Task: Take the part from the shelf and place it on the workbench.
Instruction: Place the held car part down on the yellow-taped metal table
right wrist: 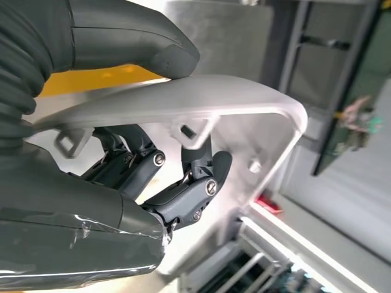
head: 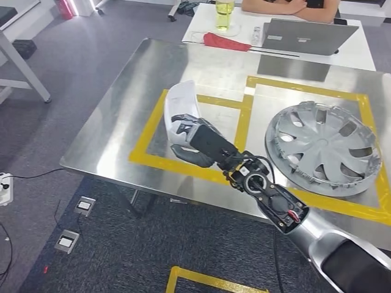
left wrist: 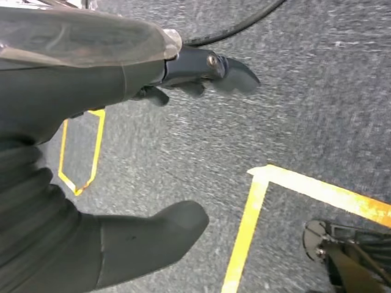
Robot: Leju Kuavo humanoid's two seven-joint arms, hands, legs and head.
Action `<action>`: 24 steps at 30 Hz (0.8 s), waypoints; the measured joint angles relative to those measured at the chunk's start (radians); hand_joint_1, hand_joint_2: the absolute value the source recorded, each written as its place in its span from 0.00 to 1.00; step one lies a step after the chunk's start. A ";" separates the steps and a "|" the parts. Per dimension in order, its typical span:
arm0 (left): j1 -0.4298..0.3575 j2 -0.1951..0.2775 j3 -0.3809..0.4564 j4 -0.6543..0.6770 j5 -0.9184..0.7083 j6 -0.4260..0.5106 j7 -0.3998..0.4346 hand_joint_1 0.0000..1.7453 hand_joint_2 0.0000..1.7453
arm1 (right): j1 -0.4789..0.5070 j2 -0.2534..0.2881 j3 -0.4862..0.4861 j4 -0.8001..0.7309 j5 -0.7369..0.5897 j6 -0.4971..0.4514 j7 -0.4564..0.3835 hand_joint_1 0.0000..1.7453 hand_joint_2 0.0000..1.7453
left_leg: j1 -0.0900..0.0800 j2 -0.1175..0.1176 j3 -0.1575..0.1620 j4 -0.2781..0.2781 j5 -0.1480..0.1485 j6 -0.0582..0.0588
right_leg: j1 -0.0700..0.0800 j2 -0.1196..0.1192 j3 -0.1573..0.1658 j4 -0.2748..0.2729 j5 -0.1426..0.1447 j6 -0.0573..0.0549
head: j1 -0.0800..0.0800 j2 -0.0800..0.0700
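A white curved plastic part (head: pixel 181 101) is held by my right hand (head: pixel 199 141) over the left yellow-taped square of the steel workbench (head: pixel 124 110). In the right wrist view the thumb (right wrist: pixel 138 36) presses one face of the part (right wrist: pixel 217 97) and the dark fingers (right wrist: pixel 193 192) curl against its ribbed inner side. I cannot tell whether the part touches the bench top. My left hand (left wrist: pixel 69 91) hangs over grey carpet, its fingers apart and holding nothing.
A silver wheel cover (head: pixel 325 146) lies in the right taped square. Behind the bench is a white table with a laptop (head: pixel 309 36), a yellow-green cup (head: pixel 224 13) and a red cloth (head: pixel 225 42); a person (head: pixel 288 6) sits there. Yellow tape (left wrist: pixel 244 238) marks the floor.
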 joint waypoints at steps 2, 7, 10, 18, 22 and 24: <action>-0.004 0.000 0.000 0.000 0.001 -0.001 0.000 0.00 1.00 | 0.003 -0.014 -0.008 -0.006 0.014 -0.018 0.019 1.00 1.00 | 0.002 0.055 -0.060 0.130 -0.067 -0.007 | 0.001 -0.024 0.003 -0.003 0.001 -0.005 | -0.016 0.000; -0.004 0.001 0.000 0.000 0.005 -0.003 0.002 0.00 1.00 | 0.020 -0.082 -0.048 -0.022 0.051 -0.086 0.072 1.00 1.00 | 0.011 0.097 -0.052 0.131 -0.038 -0.017 | 0.002 -0.088 0.007 -0.003 -0.005 -0.001 | -0.027 0.000; -0.004 0.004 0.000 0.000 0.010 -0.002 0.003 0.00 1.00 | 0.029 -0.125 -0.090 -0.038 0.064 -0.120 0.094 1.00 1.00 | 0.001 0.139 0.044 -0.046 0.016 -0.004 | 0.007 -0.112 0.013 -0.001 -0.014 0.014 | -0.027 0.000; -0.005 0.003 0.000 0.000 0.012 -0.001 0.002 0.00 1.00 | 0.076 -0.215 -0.184 -0.061 0.079 -0.165 0.122 1.00 1.00 | 0.002 0.071 0.057 -0.066 0.020 0.034 | -0.003 -0.049 -0.083 0.246 -0.153 0.049 | -0.004 0.000; -0.005 0.002 0.000 0.000 0.006 -0.006 0.001 0.00 1.00 | 0.131 -0.253 -0.226 -0.073 0.134 -0.189 0.159 1.00 1.00 | 0.002 0.016 0.061 -0.062 0.019 0.034 | -0.004 -0.032 -0.086 0.229 -0.100 0.046 | 0.010 0.000; -0.006 0.001 0.000 0.000 0.005 -0.009 0.001 0.00 1.00 | 0.149 -0.269 -0.253 -0.080 0.153 -0.195 0.171 1.00 1.00 | 0.001 -0.010 0.059 -0.055 0.016 0.029 | -0.008 0.009 -0.023 0.083 -0.036 0.041 | 0.014 0.000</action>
